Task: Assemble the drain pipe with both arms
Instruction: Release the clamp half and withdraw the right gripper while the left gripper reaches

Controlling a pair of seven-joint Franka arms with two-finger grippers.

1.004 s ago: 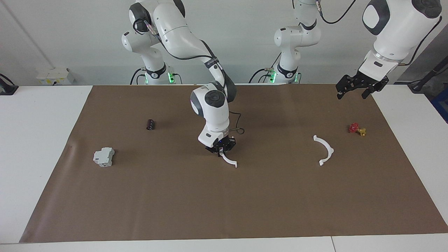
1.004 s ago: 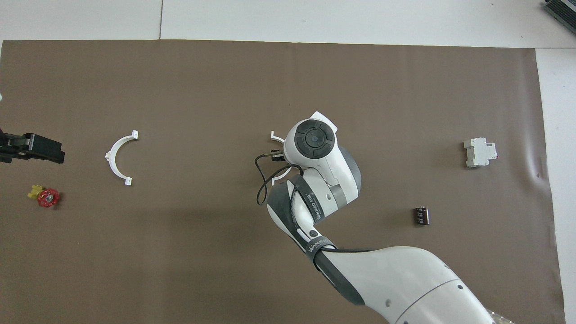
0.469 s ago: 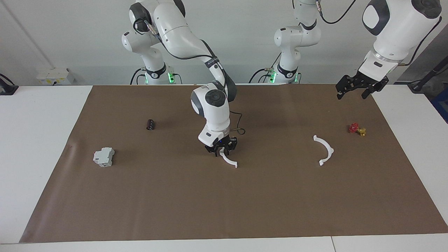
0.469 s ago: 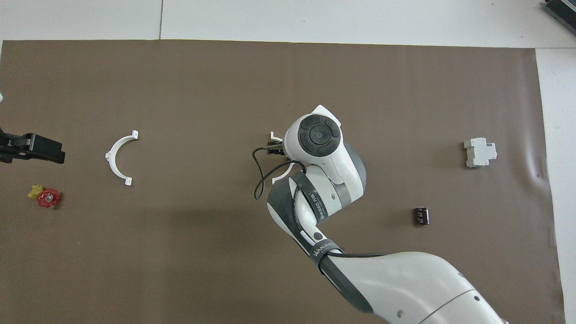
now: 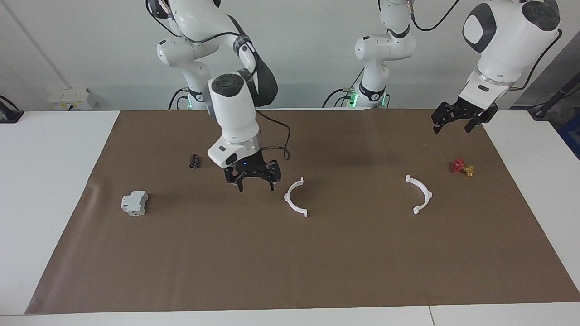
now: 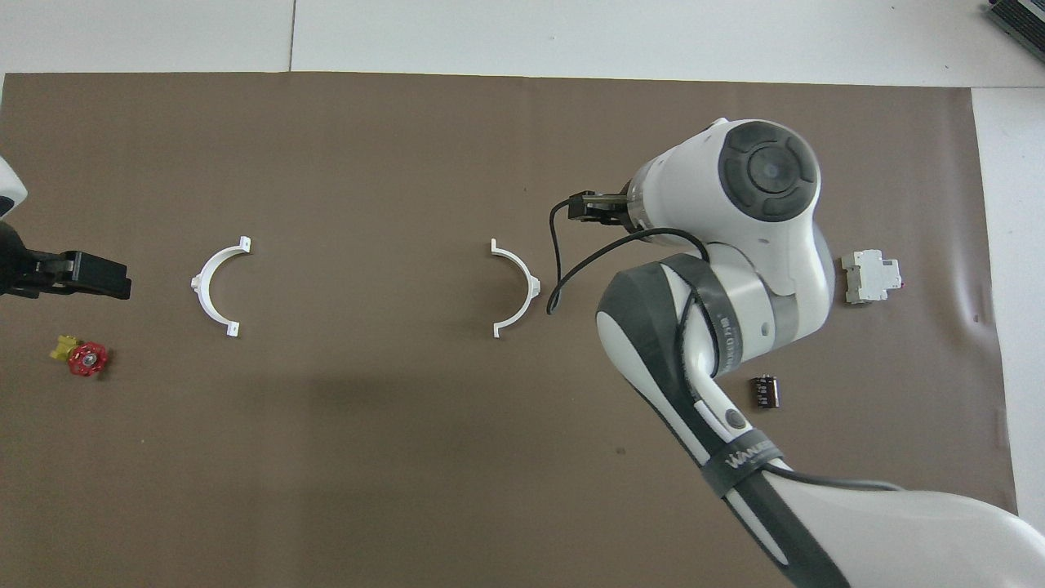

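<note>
Right gripper [image 5: 254, 184]: no longer pinches the middle half-ring [image 5: 294, 199]; its fingers now stand apart and hold nothing.
Right gripper, place: risen off the half-ring and shifted toward the right arm's end of the table; now up over the brown mat [image 5: 317, 253] beside the half-ring.
Middle half-ring: now uncovered, lying free and flat on the mat.
Left gripper [image 5: 458, 121]: has drifted slightly.
</note>
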